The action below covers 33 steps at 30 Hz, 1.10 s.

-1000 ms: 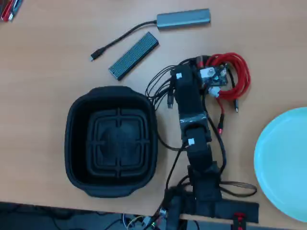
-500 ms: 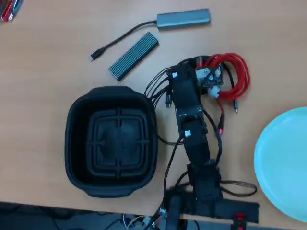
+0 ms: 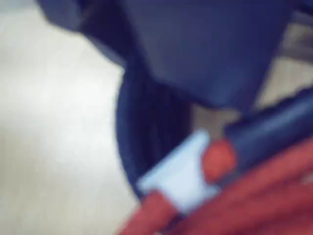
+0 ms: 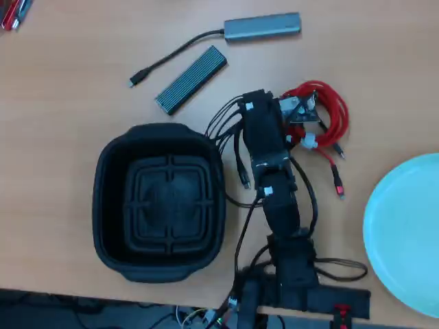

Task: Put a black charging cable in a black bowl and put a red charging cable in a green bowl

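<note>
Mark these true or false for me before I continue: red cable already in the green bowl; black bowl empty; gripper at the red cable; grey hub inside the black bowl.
1. The red charging cable lies in the green bowl. False: it lies on the table, apart from that bowl.
2. The black bowl is empty. True.
3. The gripper is at the red cable's coil. True.
4. The grey hub sits inside the black bowl. False: it lies on the table beyond it.

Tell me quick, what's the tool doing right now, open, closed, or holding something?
Tool: down on the red charging cable, but the blurred wrist view and the overhead view don't show whether it is open or closed.
</note>
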Tool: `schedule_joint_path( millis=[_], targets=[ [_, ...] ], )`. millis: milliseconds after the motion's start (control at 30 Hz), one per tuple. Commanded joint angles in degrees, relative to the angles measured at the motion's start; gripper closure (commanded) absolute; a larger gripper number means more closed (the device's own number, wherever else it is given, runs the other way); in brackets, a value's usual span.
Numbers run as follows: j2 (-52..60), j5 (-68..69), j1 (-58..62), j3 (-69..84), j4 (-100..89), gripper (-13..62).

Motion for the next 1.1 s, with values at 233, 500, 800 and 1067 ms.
schedule_joint_path(
  millis=[233,500,800,1067],
  targets=[
    [16.61,0.26,1.49,-4.31,1.23,55.4],
    [34.80,-1.23,1.49,-5.54,1.05,55.4],
    [39.46,-0.88,-2.02,-7.82,1.05,55.5],
    [40.08,-1.76,-8.96,-8.79,0.18,55.4]
  ],
)
